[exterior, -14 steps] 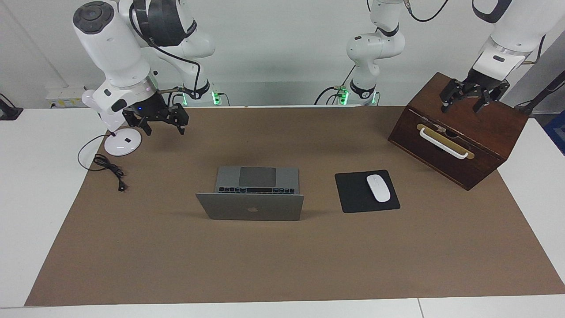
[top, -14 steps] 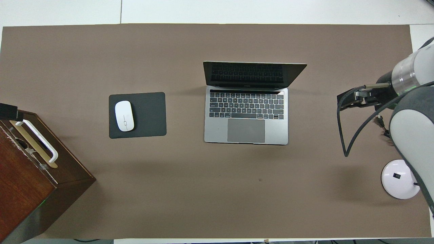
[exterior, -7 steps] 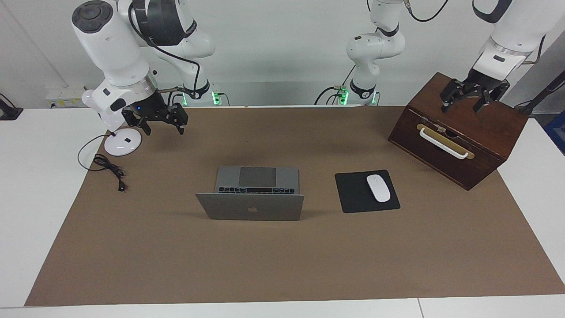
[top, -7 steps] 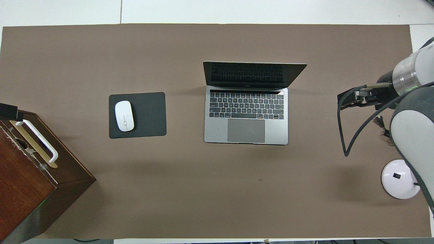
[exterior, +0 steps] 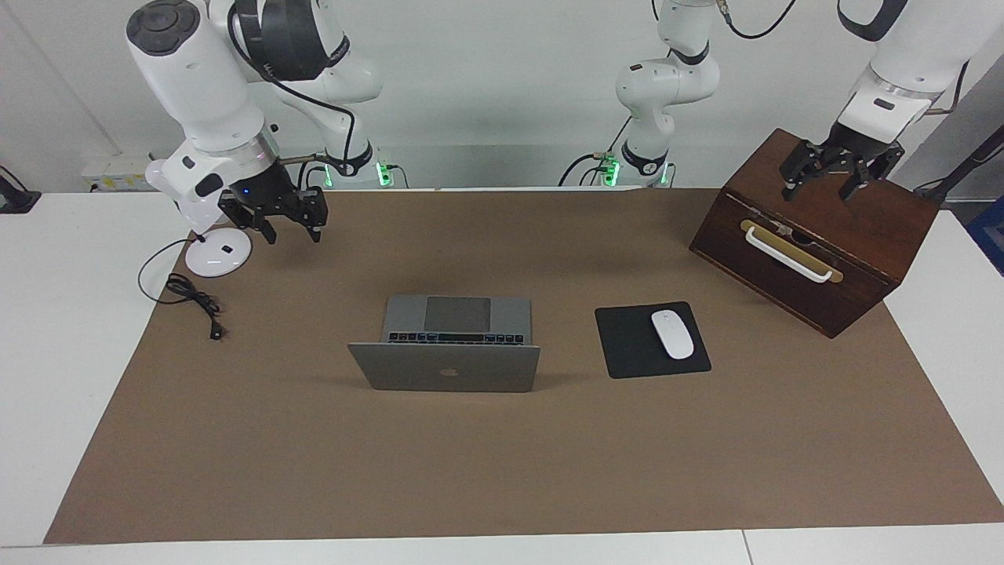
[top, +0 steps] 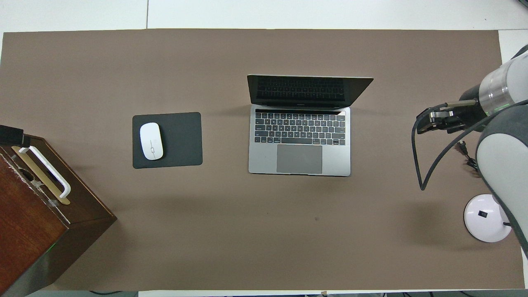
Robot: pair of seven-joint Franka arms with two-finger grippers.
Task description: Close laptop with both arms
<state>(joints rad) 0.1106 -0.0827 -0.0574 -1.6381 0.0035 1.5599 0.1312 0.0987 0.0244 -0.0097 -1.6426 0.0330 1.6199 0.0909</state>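
Observation:
The laptop [exterior: 443, 367] [top: 264, 159] stands open in the middle of the brown mat, its screen upright and its keyboard turned toward the robots. Nothing touches it. My right gripper [exterior: 292, 232] [top: 429, 123] hangs in the air over the mat near the lamp base, toward the right arm's end of the table. Its fingers are apart with nothing between them. My left gripper [exterior: 817, 190] hovers open and empty over the top of the wooden box [exterior: 823, 243]. Only its tip [top: 9, 135] shows at the edge of the overhead view.
A white mouse [exterior: 672, 334] lies on a black mouse pad [exterior: 623, 345] between the laptop and the wooden box [top: 37, 222]. A white lamp base [exterior: 218, 253] and a black cable [exterior: 192, 297] sit at the right arm's end.
The right gripper's fingers have drawn closer together, but it has stayed in place. The left gripper has stayed at the same height over the box. The laptop has not moved.

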